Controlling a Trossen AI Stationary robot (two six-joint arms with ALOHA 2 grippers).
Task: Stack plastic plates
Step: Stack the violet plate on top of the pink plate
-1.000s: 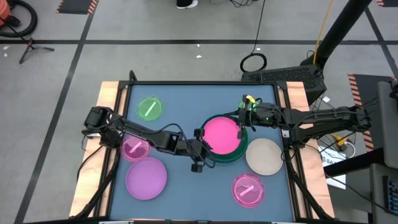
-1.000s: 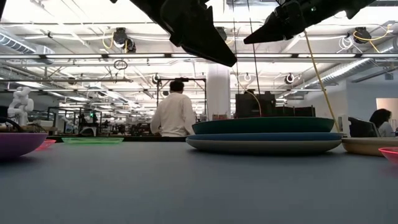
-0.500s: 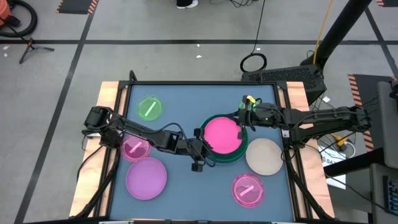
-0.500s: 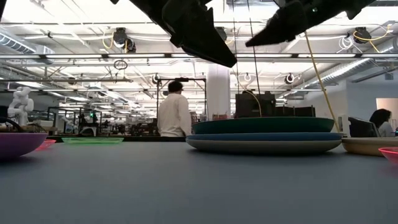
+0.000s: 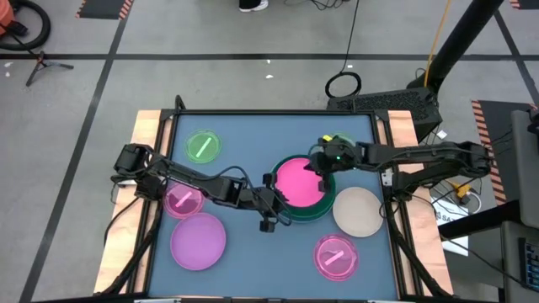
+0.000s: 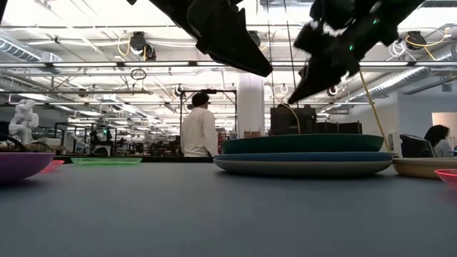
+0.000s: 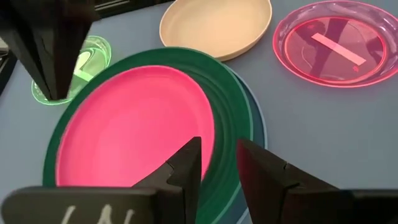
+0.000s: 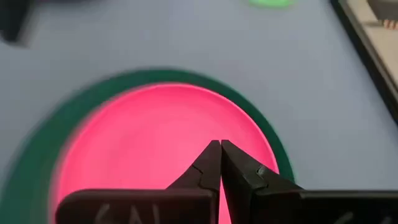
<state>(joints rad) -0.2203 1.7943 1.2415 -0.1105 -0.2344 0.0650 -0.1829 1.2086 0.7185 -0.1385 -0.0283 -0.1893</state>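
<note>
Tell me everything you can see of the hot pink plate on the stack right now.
The hot pink plate is round, shallow, glossy plastic, lying flat and topmost on the stack, nested in the dark green plate. It is empty. The right pincer, shut, hangs over its far edge; the left pincer, slightly parted, sits over its near rim.

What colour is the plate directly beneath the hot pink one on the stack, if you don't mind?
Dark green; its rim rings the hot pink plate, clearest in the left wrist view.
</note>
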